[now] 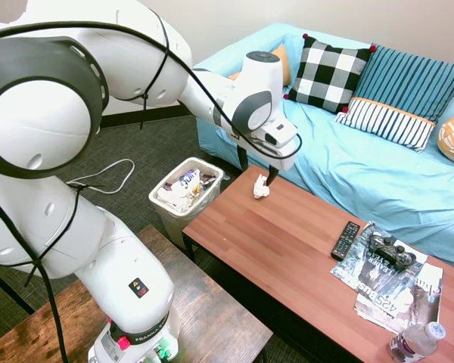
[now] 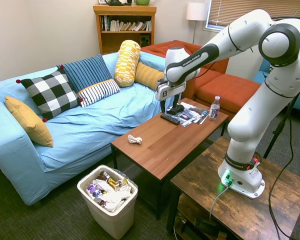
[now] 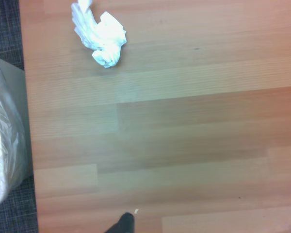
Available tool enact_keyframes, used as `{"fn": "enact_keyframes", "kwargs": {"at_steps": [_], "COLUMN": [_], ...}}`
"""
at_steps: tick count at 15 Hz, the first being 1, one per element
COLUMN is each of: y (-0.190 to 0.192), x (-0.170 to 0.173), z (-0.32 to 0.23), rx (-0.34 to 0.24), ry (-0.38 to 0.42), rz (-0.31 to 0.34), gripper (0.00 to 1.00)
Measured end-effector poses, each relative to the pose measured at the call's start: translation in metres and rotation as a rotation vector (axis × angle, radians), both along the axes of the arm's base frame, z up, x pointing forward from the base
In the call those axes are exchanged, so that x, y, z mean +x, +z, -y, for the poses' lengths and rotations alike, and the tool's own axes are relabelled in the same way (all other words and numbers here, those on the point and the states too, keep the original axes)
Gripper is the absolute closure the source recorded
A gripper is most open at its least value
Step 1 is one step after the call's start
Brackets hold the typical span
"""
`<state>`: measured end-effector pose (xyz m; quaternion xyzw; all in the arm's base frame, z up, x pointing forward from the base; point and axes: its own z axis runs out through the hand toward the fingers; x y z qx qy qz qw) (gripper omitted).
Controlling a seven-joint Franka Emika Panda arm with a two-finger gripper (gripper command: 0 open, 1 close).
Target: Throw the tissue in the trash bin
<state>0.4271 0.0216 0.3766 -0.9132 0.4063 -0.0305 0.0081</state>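
My pincer (image 1: pixel 259 171) hung above the coffee table (image 1: pixel 287 249), and the first exterior view showed its fingers wide apart. In the wrist view the trash bin (image 3: pixel 2 145) was cut off at the edge and blurred. The water bottle (image 1: pixel 416 342) ran off the first exterior view's bottom edge. The magazine (image 1: pixel 386 283) print was too small to read fully.

Coffee table (image 2: pixel 165 145): tissue (image 2: pixel 135 139), remote (image 2: pixel 170 119), magazines (image 2: pixel 192 114), bottle (image 2: pixel 215 108).

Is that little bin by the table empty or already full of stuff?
Nearly full. The trash bin holds crumpled white papers and colourful wrappers up near its rim.
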Motion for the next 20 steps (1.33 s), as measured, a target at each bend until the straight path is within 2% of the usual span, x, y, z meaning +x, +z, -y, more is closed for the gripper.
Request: {"fn": "enact_keyframes", "kwargs": {"at_steps": [4, 9, 12, 15, 17, 20], "y": [-0.006, -0.034, -0.077, -0.120, -0.148, -0.203], "x": [0.012, 0.084, 0.121, 0.146, 0.159, 0.169], "z": [-0.005, -0.043, -0.077, -0.091, -0.093, -0.101], "rx": [-0.005, -0.044, -0.035, -0.026, -0.028, -0.038], "ry": [0.013, 0.078, 0.134, 0.154, 0.156, 0.167], "rz": [-0.009, -0.011, -0.015, -0.014, -0.010, -0.043], "gripper": [0.00, 0.00, 0.00, 0.00, 0.00, 0.00]}}
